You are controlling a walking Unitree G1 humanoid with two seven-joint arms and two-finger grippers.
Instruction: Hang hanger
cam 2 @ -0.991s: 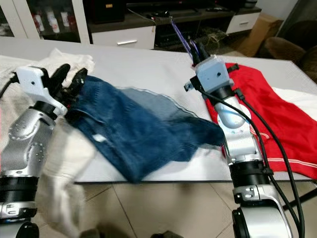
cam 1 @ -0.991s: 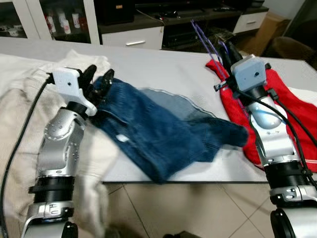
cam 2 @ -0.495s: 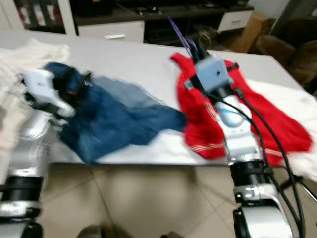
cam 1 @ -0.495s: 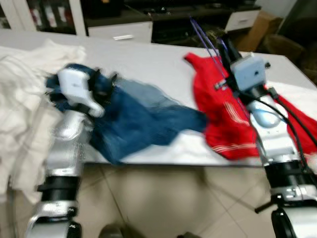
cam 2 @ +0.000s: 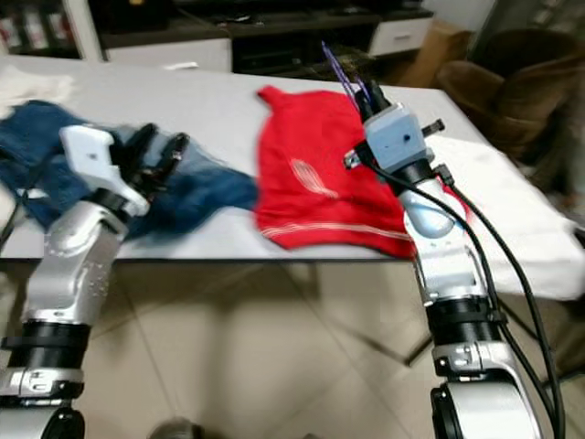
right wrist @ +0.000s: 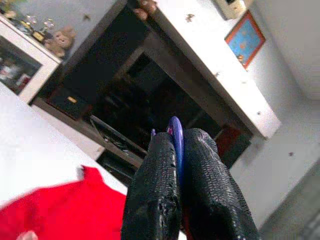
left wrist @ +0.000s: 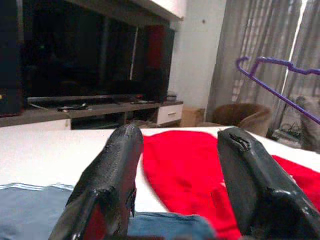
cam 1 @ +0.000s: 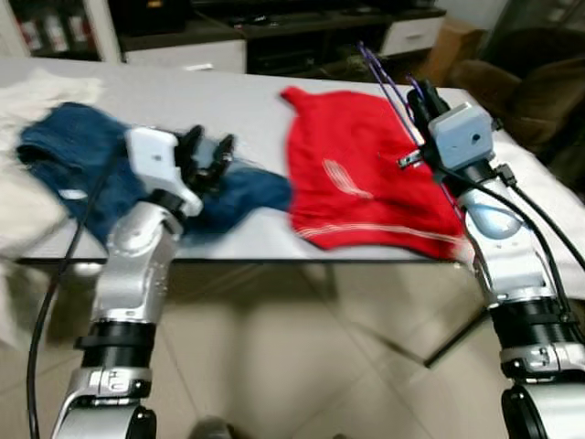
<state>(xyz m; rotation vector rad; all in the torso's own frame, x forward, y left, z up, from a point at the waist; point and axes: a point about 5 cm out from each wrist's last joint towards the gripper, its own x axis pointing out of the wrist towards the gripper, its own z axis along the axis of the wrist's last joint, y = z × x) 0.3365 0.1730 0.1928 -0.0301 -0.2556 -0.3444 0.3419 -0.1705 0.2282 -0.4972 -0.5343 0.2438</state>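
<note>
A thin purple hanger (cam 1: 385, 80) sticks up and away from my right gripper (cam 1: 419, 95), which is shut on its wire above the red garment (cam 1: 352, 174). In the right wrist view a purple sliver of the hanger (right wrist: 175, 136) shows between the pressed fingers (right wrist: 155, 190). The hanger (left wrist: 280, 90) also appears in the left wrist view, to the side. My left gripper (cam 1: 210, 146) is open and holds nothing; it hovers over the near edge of the blue jeans (cam 1: 69, 151), and its fingers (left wrist: 112, 175) stand well apart.
The white table (cam 1: 219, 91) carries the jeans, the red garment and pale cloths at its left (cam 1: 23, 206) and right (cam 2: 498, 215) ends. A dark TV cabinet (cam 1: 274, 27) runs behind it. A brown armchair (cam 1: 512, 64) stands at the back right. Tiled floor (cam 1: 302, 366) lies below.
The whole view has swung to the right, so the jeans and red garment now sit further left in the picture. Both arms have moved too; the hanger stays in the right gripper.
</note>
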